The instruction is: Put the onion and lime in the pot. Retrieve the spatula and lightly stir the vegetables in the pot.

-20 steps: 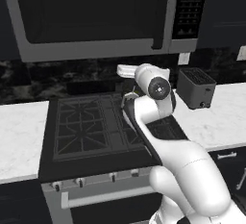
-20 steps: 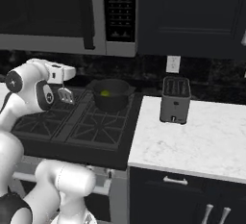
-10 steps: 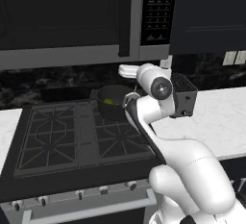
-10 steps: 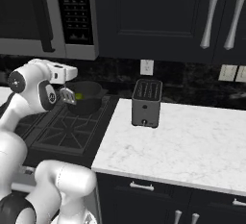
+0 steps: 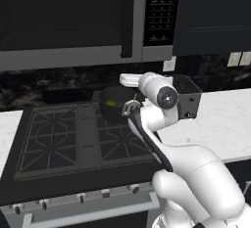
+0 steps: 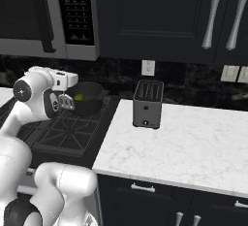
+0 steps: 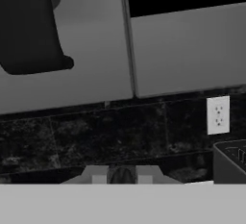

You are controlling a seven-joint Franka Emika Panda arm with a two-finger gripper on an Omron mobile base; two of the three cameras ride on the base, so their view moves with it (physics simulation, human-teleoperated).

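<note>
1. Centrally, a round dark grey-black pot (image 5: 115, 103) sits on the black stove (image 5: 78, 139), holding a small yellow-green lime (image 6: 79, 97).
2. Beside its rim, the closed two-finger gripper (image 5: 131, 107) holds nothing visible.

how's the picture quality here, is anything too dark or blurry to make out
Left base view: evenly lit, but the round dark grey pot blends into the black backsplash; the yellow-green lime inside stands out. Right base view: the white marble counter is bright and crisp, the boxy dark toaster clear. Hand view: soft and low-detail; only the white wall outlet reads sharply.
</note>
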